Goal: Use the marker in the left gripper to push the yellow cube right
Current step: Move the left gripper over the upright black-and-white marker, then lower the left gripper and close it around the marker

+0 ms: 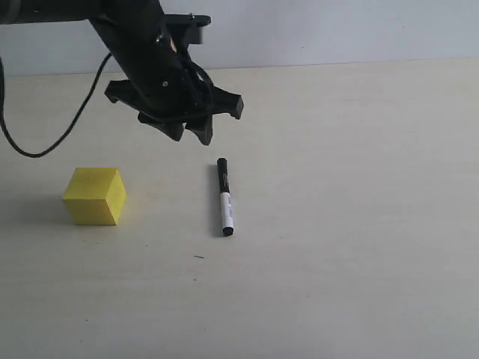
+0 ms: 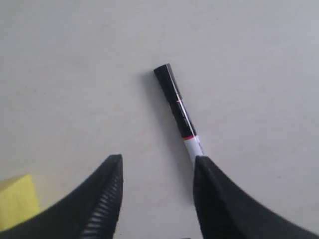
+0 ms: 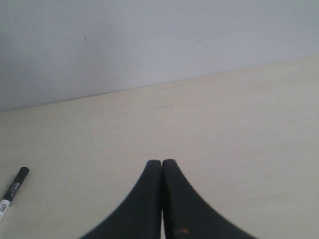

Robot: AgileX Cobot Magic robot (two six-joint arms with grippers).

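Observation:
The marker (image 1: 224, 197) lies flat on the cream table, black cap toward the back, white barrel toward the front. In the left wrist view the marker (image 2: 178, 109) runs from its cap down behind one fingertip. My left gripper (image 1: 191, 133) hangs open above the table, just behind and left of the marker's cap, holding nothing. The left gripper (image 2: 157, 162) shows bare table between its fingers. The yellow cube (image 1: 95, 196) rests on the table left of the marker; a corner of the yellow cube (image 2: 17, 199) shows in the wrist view. My right gripper (image 3: 162, 163) is shut and empty.
A black cable (image 1: 67, 120) loops down from the left arm at the back left. The table's far edge meets a pale wall (image 1: 337, 30). The marker's cap end (image 3: 15, 185) shows at the edge of the right wrist view.

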